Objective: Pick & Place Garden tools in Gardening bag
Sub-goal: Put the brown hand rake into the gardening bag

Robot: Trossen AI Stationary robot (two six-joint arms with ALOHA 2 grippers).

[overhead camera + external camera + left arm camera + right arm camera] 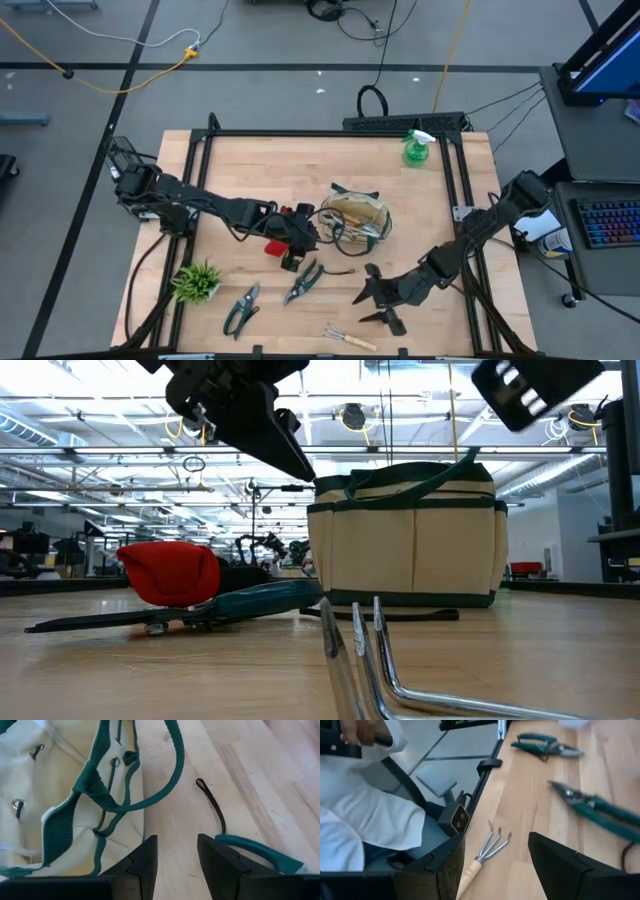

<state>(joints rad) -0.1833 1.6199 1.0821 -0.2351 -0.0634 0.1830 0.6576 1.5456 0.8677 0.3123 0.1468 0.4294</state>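
Seen from above, the gardening bag [357, 217] sits at table centre. Left gripper [296, 256], fingers spread and empty, hovers at its 8 o'clock. Right gripper [372, 298], spread, faces the hand rake [349, 337] at 6 o'clock; judging so, grasping its handle comes next

A pale wood bench [260, 170] in a black frame stands on a grey floor [270, 40] strewn with cables. To one side, a keyboard [608, 222] sits on a desk; the hall behind is lit by ceiling lights [352, 415].
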